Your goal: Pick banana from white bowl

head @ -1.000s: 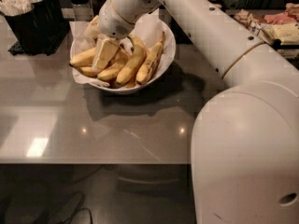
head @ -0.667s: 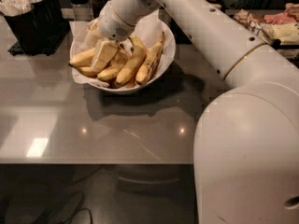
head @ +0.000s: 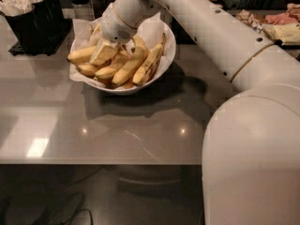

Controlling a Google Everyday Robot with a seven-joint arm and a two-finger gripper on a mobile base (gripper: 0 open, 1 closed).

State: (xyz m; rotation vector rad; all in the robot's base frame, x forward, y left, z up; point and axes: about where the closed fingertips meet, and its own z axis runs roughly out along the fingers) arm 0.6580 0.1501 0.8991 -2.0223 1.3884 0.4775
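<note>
The claw sits low inside the white bowl, on the left of the fruit pile, and whether it is open or closed cannot be told from here. The banana, long and bright yellow, lies at the left of the bowl just left of the claw, with a brown-streaked banana touching its far side. The step in hand looks like settling a grip. A good grasp would probably take the banana across its width near mid-length and avoid pinching the crumpled paper or a neighbouring fruit. The lift should go straight up so the bowl does not slide on the bench.
</note>
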